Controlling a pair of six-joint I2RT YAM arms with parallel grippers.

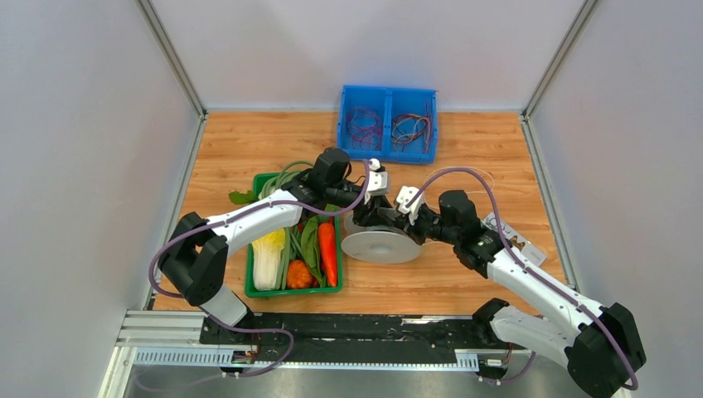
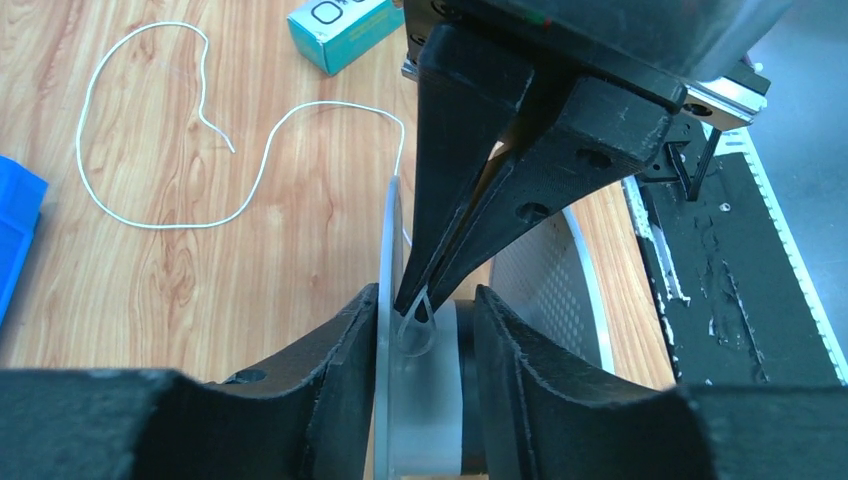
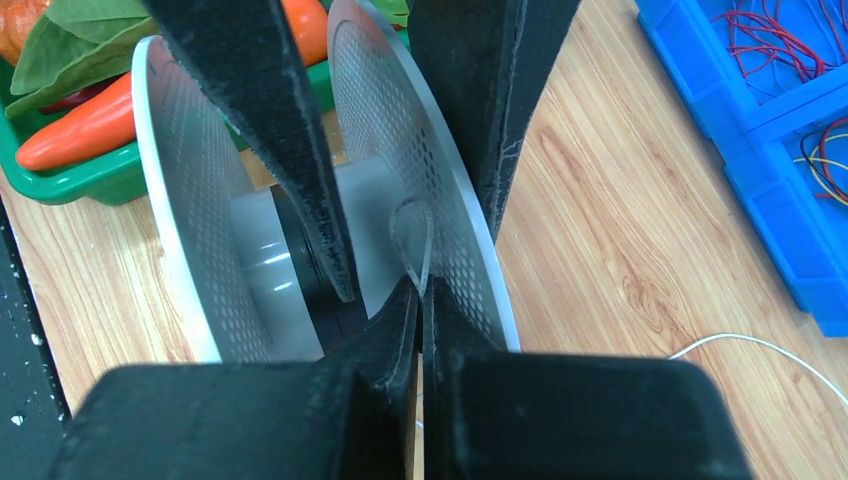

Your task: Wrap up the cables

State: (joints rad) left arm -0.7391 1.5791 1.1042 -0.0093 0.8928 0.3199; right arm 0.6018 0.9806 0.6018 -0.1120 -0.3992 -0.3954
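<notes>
The pale-grey spool (image 1: 381,247) stands tilted on the table between both grippers. Its perforated flanges show in the left wrist view (image 2: 575,280) and the right wrist view (image 3: 190,200). My left gripper (image 1: 365,217) (image 2: 428,300) has its jaws apart, astride one flange, one finger (image 3: 280,150) between the flanges. My right gripper (image 1: 396,225) (image 3: 420,290) is shut on a small loop of the thin white wire (image 3: 412,240) (image 2: 418,325) at the hub. The rest of the wire (image 2: 150,215) (image 3: 760,345) lies loose in curves on the wood.
A green tray (image 1: 294,290) of vegetables sits left of the spool. A blue bin (image 1: 387,153) with purple and red wire coils stands at the back. A teal box (image 2: 340,30) lies near the loose wire. A black rail (image 1: 348,327) runs along the near edge.
</notes>
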